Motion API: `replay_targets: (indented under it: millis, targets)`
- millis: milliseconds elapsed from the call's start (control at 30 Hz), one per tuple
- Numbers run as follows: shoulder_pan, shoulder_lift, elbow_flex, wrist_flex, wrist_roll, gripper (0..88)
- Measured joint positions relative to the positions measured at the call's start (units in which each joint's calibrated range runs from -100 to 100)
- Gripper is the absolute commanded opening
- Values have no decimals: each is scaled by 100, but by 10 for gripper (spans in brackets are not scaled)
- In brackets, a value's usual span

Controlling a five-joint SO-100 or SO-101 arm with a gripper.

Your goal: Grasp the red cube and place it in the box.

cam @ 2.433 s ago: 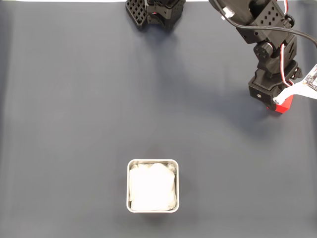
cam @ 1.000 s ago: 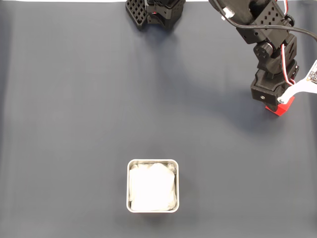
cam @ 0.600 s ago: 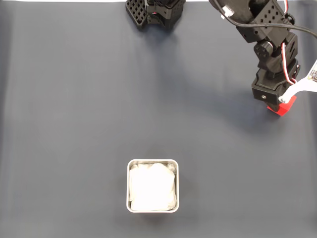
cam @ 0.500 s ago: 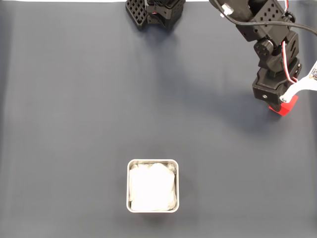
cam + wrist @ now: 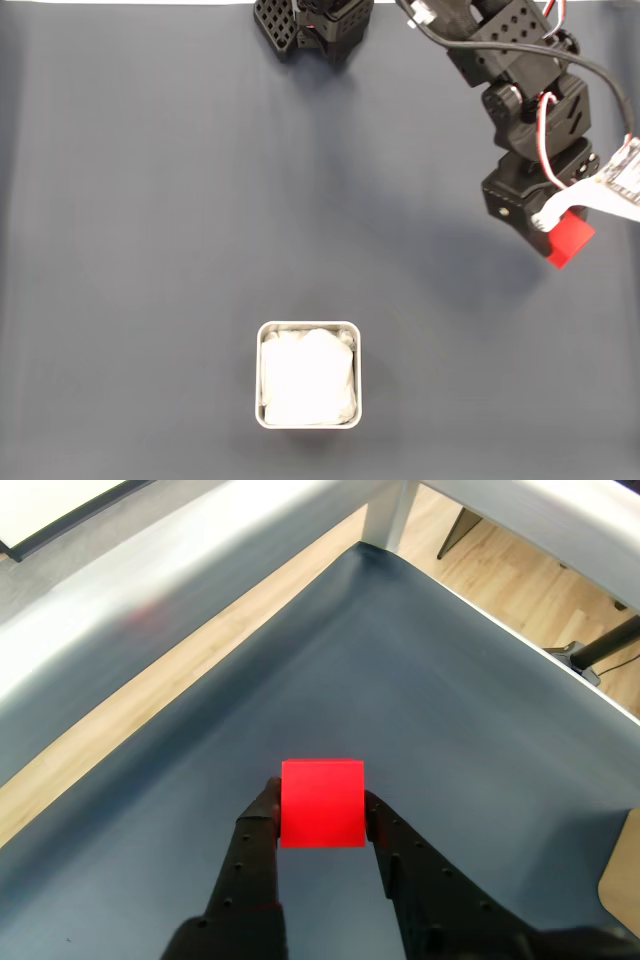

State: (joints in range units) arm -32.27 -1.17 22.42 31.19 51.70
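The red cube (image 5: 322, 804) sits clamped between my two black fingers in the wrist view, lifted clear of the dark mat. In the fixed view the same cube (image 5: 570, 241) pokes out below the black arm at the right side, with my gripper (image 5: 560, 232) shut on it. The box (image 5: 308, 416), a square silver tin lined with white paper, rests on the mat at the lower centre, well to the left of and below the cube.
The dark blue-grey mat (image 5: 160, 220) covers the table. The arm's black base (image 5: 312, 25) stands at the top centre. In the wrist view the mat's edge (image 5: 300, 575) and wooden floor (image 5: 520, 570) lie beyond.
The arm has swung left and lower in the fixed view, and the cube has come up off the mat in the gripper's hold.
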Motion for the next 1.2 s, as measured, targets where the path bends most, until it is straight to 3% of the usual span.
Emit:
replay_targets:
  millis: [567,1200]
  targets:
    - [957,-269,-1067,931,-78,53]
    - [2166,-356,-1709,1082,-88,51]
